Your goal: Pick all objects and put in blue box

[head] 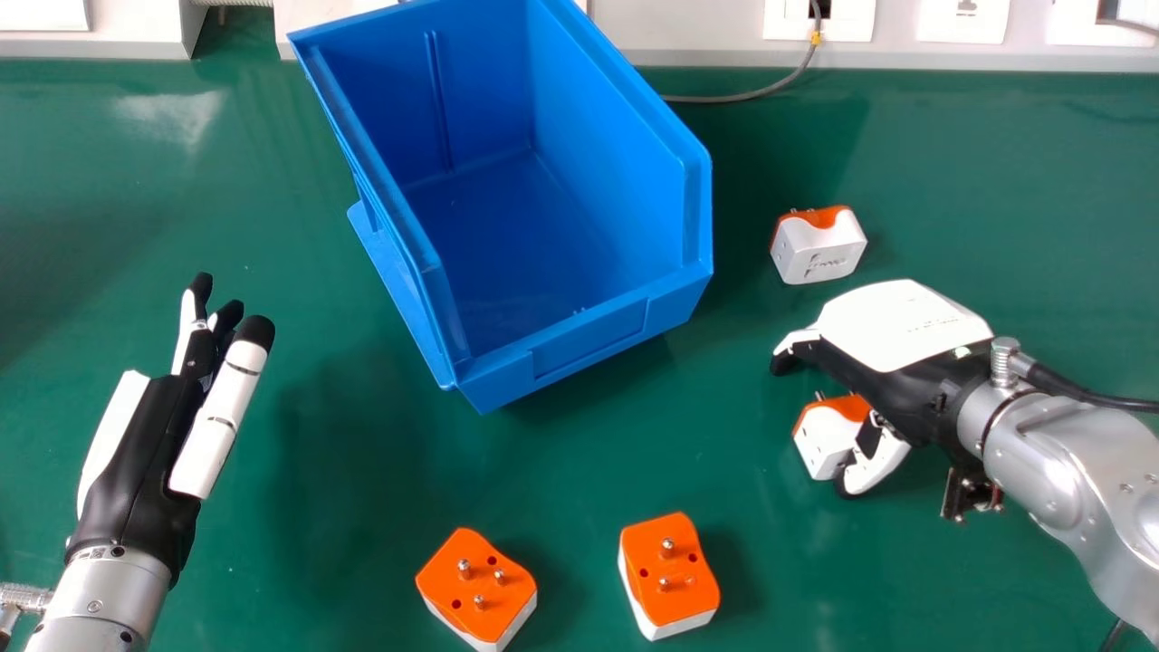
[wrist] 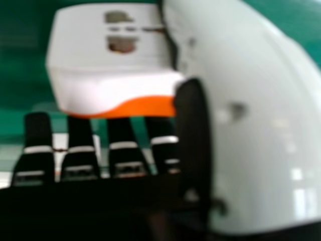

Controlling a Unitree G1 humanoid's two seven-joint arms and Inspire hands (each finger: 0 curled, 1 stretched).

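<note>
With your open left hand (head: 136, 462) left of the blue box (head: 589, 349), your right hand (head: 905, 376), parted around the plug adapter (head: 822, 442) right of the box, could skew it by closing unevenly.

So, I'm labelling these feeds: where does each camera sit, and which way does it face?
Head view: on the robot's head, facing forward and down at the blue box; left hand and right hand show.
Right hand view: at the right hand, facing a white-and-orange adapter; fingertips and thumb show.
Shared: that hand and adapter.
</note>
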